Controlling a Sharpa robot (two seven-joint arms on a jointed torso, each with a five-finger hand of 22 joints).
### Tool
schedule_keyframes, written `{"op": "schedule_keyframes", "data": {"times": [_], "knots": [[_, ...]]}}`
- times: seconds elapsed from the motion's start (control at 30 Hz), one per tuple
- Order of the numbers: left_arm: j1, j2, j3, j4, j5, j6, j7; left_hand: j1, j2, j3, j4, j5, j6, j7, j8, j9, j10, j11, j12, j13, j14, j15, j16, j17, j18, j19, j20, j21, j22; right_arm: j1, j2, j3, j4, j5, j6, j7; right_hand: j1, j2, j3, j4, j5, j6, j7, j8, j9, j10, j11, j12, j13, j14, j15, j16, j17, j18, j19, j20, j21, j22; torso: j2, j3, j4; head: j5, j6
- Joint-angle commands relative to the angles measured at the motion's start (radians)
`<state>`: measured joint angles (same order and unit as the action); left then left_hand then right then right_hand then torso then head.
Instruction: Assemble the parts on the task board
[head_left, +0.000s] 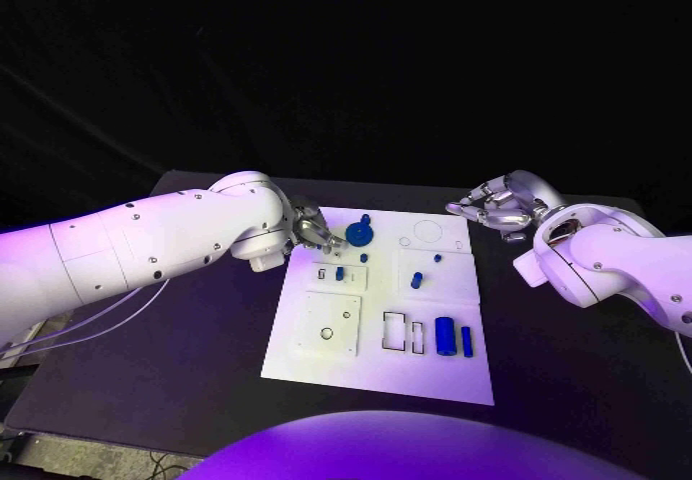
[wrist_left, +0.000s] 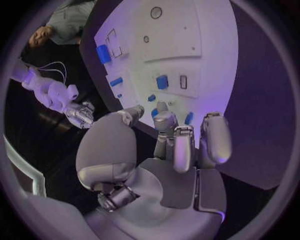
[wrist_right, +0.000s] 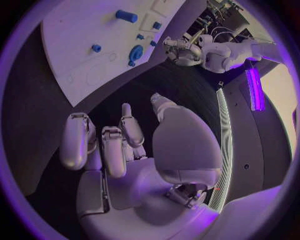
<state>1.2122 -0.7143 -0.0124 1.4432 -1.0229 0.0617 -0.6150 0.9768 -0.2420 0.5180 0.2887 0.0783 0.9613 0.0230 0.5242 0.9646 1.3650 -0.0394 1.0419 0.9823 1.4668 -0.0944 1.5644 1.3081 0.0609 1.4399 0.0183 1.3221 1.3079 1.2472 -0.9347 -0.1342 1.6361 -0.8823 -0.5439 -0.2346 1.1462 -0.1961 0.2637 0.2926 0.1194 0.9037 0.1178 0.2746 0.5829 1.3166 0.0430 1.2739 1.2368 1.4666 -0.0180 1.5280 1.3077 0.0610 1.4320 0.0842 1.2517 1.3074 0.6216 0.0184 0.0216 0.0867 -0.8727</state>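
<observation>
Head view is showing the board (head_left: 378, 370) lying on the desk (head_left: 173, 390), its long axis running from 6 toward 12 o'clock. Blue parts are sitting on it: a round one (head_left: 359, 233) at the far left, four small ones (head_left: 340, 272) (head_left: 415, 280) mid-board, and two bars (head_left: 446, 336) (head_left: 466, 341) at the near right, both pointing toward 12 o'clock. At the board's 10 o'clock corner the left robot hand (head_left: 310, 236) is hovering, fingers spread, gripping nothing. Off the 2 o'clock corner the right robot hand (head_left: 498, 209) is hanging over the desk, fingers loosely apart, empty.
</observation>
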Motion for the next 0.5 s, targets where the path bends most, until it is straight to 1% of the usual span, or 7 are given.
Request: {"op": "schedule_keyframes", "data": {"times": [0.03,0.2,0.3,0.33,0.37,0.4,0.5], "knots": [[0.017,-0.003,0.004,-0.020,0.064,0.017,0.005,0.015,0.005,-0.025,0.001,0.008,0.002,0.005,-0.011,-0.011,-0.005,0.001,-0.004,-0.001,0.104,0.007,0.006,0.263,-0.004,0.000,0.008,-0.006,0.176,-0.001,0.000,0.000,-0.001,-0.005,0.005,0.007,-0.010,0.003,-0.007,0.000,0.002,-0.010,0.000,0.005,0.002,-0.001,-0.002,-0.001,-0.001,0.082,-0.008,-0.003,0.179,0.007,-0.004,-0.001,-0.007,0.160,0.001,0.0004,-0.0004,-0.002,0.003],[0.037,0.001,0.007,-0.072,0.014,0.046,0.009,0.036,0.013,-0.066,0.002,0.026,0.008,0.007,-0.023,-0.022,-0.008,0.002,-0.005,-0.002,0.104,0.008,0.006,0.263,-0.003,-0.001,0.009,-0.011,0.177,-0.002,0.000,0.000,-0.001,-0.005,0.006,0.006,-0.008,0.005,-0.012,-0.002,0.009,-0.011,-0.001,0.006,0.004,-0.001,-0.003,-0.001,-0.002,0.082,-0.008,-0.003,0.180,0.007,-0.004,-0.001,-0.007,0.160,0.002,0.0005,0.0008,-0.003,0.008],[0.043,0.011,0.008,-0.109,-0.034,0.070,0.014,0.055,0.027,-0.144,0.003,0.124,0.011,0.009,-0.035,-0.032,-0.010,0.003,-0.005,-0.001,0.104,0.010,0.006,0.263,-0.003,-0.001,0.010,-0.016,0.179,-0.002,0.000,0.000,-0.001,-0.005,0.007,0.006,-0.003,0.008,-0.015,-0.003,0.019,-0.012,-0.001,0.007,0.006,-0.001,-0.003,-0.001,-0.002,0.082,-0.009,-0.004,0.179,0.007,-0.004,-0.002,-0.008,0.160,0.005,-0.0004,-0.0007,-0.003,0.012],[0.044,0.016,0.008,-0.121,-0.048,0.077,0.015,0.056,0.023,-0.177,0.004,0.229,0.010,0.010,-0.039,-0.034,-0.012,0.005,-0.006,-0.002,0.104,0.011,0.006,0.263,-0.002,-0.002,0.010,-0.020,0.179,-0.002,0.000,0.000,-0.002,-0.005,0.007,0.006,-0.001,0.008,-0.016,-0.003,0.023,-0.013,-0.001,0.008,0.007,-0.001,-0.003,-0.001,-0.001,0.082,-0.009,-0.004,0.179,0.007,-0.004,-0.002,-0.007,0.160,0.005,-0.0007,-0.0007,-0.004,0.012],[0.045,0.019,0.008,-0.127,-0.056,0.082,0.015,0.055,0.020,-0.184,0.004,0.273,0.010,0.010,-0.039,-0.034,-0.013,0.005,-0.007,-0.003,0.104,0.010,0.006,0.263,-0.002,-0.002,0.011,-0.020,0.180,-0.002,0.001,0.000,-0.002,-0.005,0.007,0.006,-0.001,0.008,-0.016,-0.003,0.023,-0.013,-0.001,0.008,0.007,-0.001,-0.003,-0.001,-0.001,0.082,-0.009,-0.004,0.179,0.007,-0.004,-0.002,-0.007,0.160,0.005,-0.0008,-0.0008,-0.004,0.013],[0.046,0.025,0.008,-0.138,-0.067,0.089,0.017,0.060,0.021,-0.187,0.003,0.303,0.009,0.010,-0.041,-0.034,-0.014,0.005,-0.008,-0.003,0.104,0.010,0.006,0.263,-0.002,-0.003,0.010,-0.022,0.180,-0.002,0.001,0.000,-0.001,-0.005,0.007,0.006,-0.001,0.008,-0.016,-0.003,0.023,-0.013,-0.001,0.008,0.007,-0.001,-0.003,-0.001,-0.001,0.082,-0.009,-0.004,0.179,0.007,-0.004,-0.002,-0.007,0.160,0.005,-0.0009,-0.0007,-0.003,0.013],[0.047,0.046,0.006,-0.174,-0.089,0.106,0.021,0.059,0.020,-0.190,0.004,0.302,0.007,0.010,-0.042,-0.035,-0.014,0.005,-0.009,-0.004,0.104,0.010,0.006,0.263,-0.002,-0.003,0.011,-0.022,0.180,-0.002,0.002,0.000,-0.001,-0.005,0.007,0.006,0.000,0.009,-0.017,-0.003,0.025,-0.013,-0.001,0.008,0.007,-0.001,-0.003,-0.001,-0.002,0.082,-0.009,-0.004,0.179,0.007,-0.004,-0.002,-0.008,0.160,0.007,-0.0009,-0.0010,-0.002,0.014]]}}
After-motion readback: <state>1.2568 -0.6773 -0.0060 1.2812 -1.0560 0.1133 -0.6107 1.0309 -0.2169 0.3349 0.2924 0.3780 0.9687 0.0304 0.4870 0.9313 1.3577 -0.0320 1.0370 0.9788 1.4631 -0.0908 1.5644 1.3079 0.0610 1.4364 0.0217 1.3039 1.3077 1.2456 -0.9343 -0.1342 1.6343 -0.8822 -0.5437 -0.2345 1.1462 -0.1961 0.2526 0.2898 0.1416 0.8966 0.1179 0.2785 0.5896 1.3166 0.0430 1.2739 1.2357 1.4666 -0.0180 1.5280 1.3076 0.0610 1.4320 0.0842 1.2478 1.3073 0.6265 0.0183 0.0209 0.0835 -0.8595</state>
